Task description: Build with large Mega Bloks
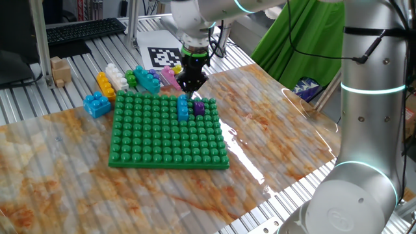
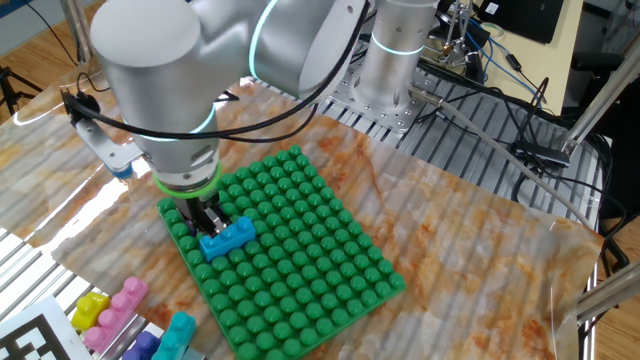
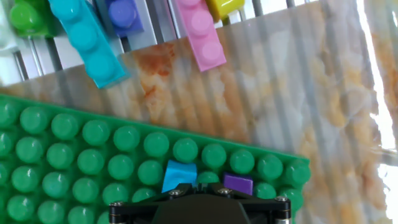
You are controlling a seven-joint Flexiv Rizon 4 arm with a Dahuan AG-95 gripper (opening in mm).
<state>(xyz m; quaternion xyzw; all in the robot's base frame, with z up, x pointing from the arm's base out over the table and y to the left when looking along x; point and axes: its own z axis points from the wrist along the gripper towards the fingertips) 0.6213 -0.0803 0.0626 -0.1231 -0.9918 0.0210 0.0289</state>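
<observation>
Gripper [image 1: 193, 87] clenched, empty, fingertips hidden behind its own body; blue brick [image 2: 227, 239] and purple brick [image 1: 198, 107] just below, partly occluded.

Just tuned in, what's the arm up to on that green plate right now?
It's building with Mega Bloks. The pincer, shut and pointing straight down, sits low over the far edge of the green baseplate, right above a blue brick and a purple brick standing there side by side. It looks to be hovering just above them, not pressing on them. The spare bricks, including the cyan one and the pink one, lie off the plate.
</observation>
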